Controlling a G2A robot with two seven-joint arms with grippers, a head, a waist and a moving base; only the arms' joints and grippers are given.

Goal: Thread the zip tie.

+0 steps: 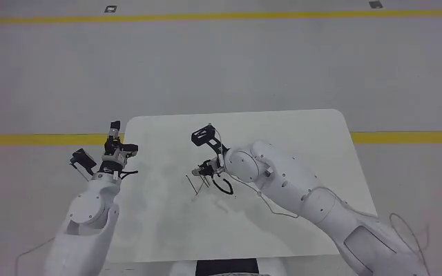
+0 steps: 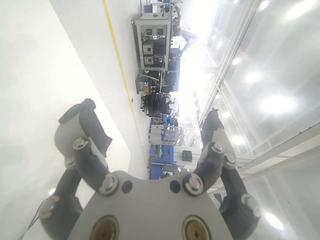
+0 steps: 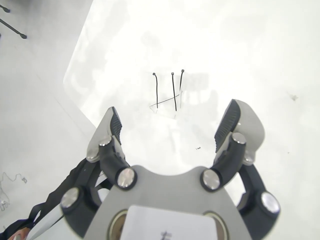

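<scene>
Several thin black zip ties (image 3: 174,91) lie close together on the white table (image 3: 225,38), three roughly parallel and one crossing them. In the top view the zip ties (image 1: 196,185) sit near the table's middle front. My right gripper (image 3: 173,108) hovers just above and short of them, open, with nothing between its fingers; from above, the right gripper (image 1: 207,168) is right beside the ties. My left gripper (image 2: 150,108) is open and empty. It is held up at the table's left edge and points out at the room, far from the ties; the top view has it (image 1: 98,143) there.
The table (image 1: 290,138) has rounded corners, and its left edge (image 2: 82,58) runs close by my left gripper. Small dark specks (image 3: 293,97) lie on the surface away from the ties. A yellow floor line (image 1: 387,137) passes behind the table.
</scene>
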